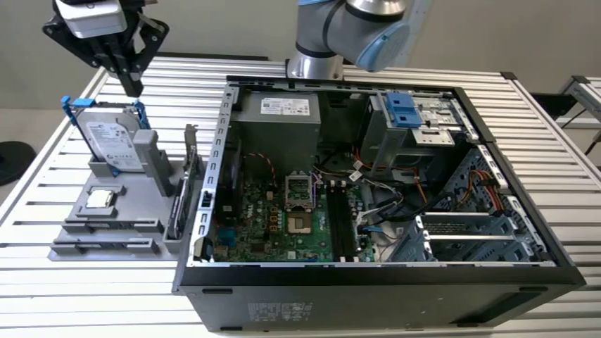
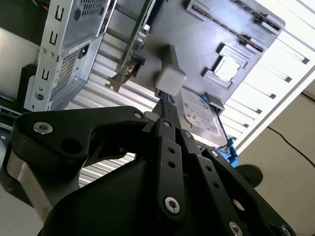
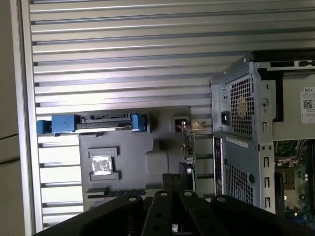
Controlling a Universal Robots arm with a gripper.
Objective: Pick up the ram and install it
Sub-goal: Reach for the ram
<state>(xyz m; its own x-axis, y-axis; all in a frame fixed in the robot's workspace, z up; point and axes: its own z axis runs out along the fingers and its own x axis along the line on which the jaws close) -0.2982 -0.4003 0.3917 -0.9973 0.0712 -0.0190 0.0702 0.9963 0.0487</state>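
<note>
Table: you have 1 table topped with pale metal slats that run from the exterior view's left to its right. Bare slats show in front of, behind and beside the load.
Holder: 1 grey moulded holder lies flat on the slats toward the exterior view's left. You can also find it in both wrist views.
Case: 1 black computer case lies on its side with the open face up. It takes up the middle and the exterior view's right.
Gap: in the first wrist view, a narrow strip of slats separates holder and case.
Arm base: it stands at the table's far edge, behind the case.
</note>
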